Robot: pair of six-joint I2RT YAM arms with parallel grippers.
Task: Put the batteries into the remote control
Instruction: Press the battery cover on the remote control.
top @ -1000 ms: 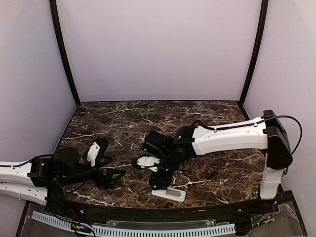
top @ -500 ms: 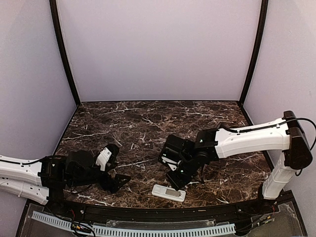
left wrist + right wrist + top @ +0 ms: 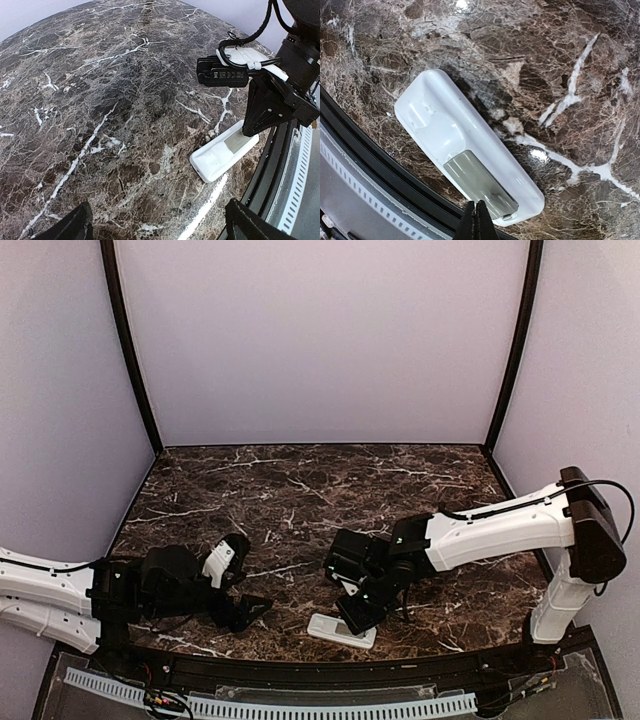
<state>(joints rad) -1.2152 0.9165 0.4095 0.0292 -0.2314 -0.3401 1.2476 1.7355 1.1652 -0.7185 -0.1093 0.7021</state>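
remote control on table (front edge) | right jaws closed above it

There's the remote control lying back up, so its button face is hidden against the marble. Only the pinched tips of the right gripper show, cut by the wrist view's bottom edge. The left gripper is just 2 dark blurs, clipped at the bottom corners. The batteries? Can't pick them out on this dark stone. The compartment's grey strip is too unclear to name.

White remote control lies on marble table.
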